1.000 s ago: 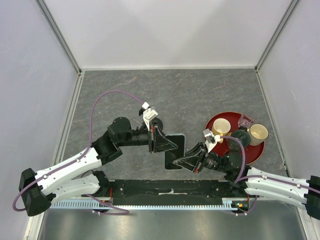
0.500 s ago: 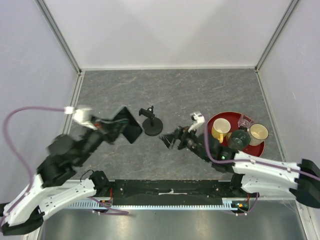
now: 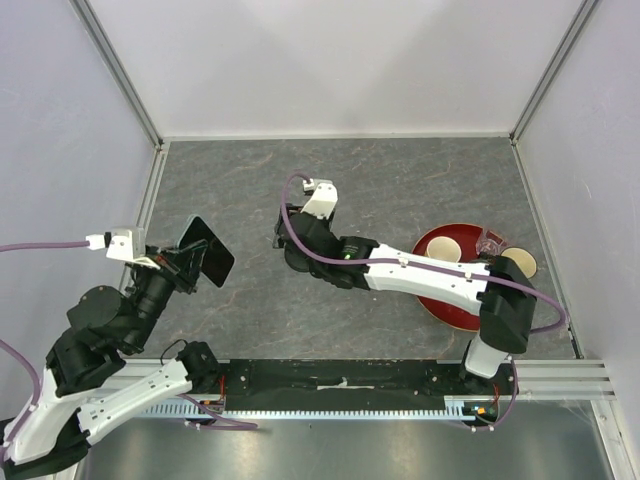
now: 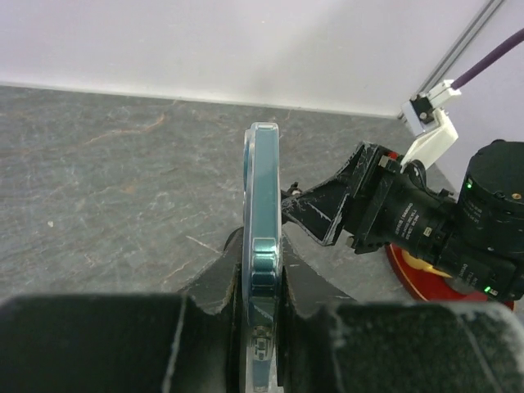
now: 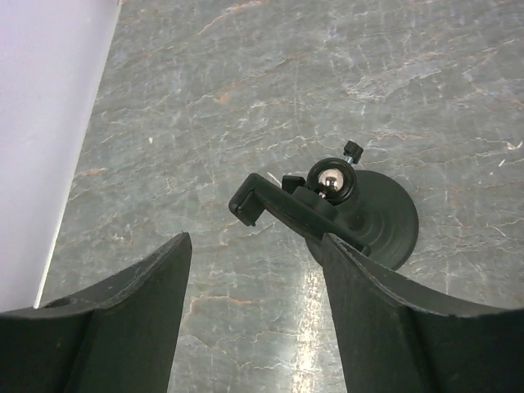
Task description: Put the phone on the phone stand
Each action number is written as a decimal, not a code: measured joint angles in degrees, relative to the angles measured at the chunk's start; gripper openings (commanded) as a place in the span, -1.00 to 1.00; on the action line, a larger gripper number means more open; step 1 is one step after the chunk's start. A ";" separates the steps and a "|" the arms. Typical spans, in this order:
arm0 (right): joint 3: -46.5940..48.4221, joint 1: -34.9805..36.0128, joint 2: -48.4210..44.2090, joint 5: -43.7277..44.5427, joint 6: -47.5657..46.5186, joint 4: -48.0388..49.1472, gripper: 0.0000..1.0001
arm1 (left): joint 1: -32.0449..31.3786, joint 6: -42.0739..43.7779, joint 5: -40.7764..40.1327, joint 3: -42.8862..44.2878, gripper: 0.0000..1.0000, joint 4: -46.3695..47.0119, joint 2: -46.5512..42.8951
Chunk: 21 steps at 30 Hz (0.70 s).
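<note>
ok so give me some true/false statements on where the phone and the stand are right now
1. The left gripper clamps the phone. True.
2. The phone already sits on the phone stand. False: it is in the left gripper, apart from the stand.
3. The right gripper is open above the phone stand. True.
4. The phone stand lies tipped on its side. False: its round base sits flat on the grey table.
</note>
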 measured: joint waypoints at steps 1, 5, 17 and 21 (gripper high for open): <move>1.11 0.22 0.92 0.90 0.28 -1.27 0.43 | 0.00 0.00 -0.11 -0.26 -0.95 -0.42 -0.09; 3.96 0.98 2.60 4.31 1.29 -5.51 0.47 | 0.00 0.00 -0.26 -1.40 -0.95 -1.14 -0.09; -0.81 1.53 1.99 3.23 -8.61 -4.92 0.70 | 0.00 -0.02 1.03 -5.25 -0.95 0.24 1.07; -6.36 1.51 -1.95 -0.48 -13.40 -0.39 0.68 | 0.00 -0.04 1.97 -5.90 -0.95 0.79 1.53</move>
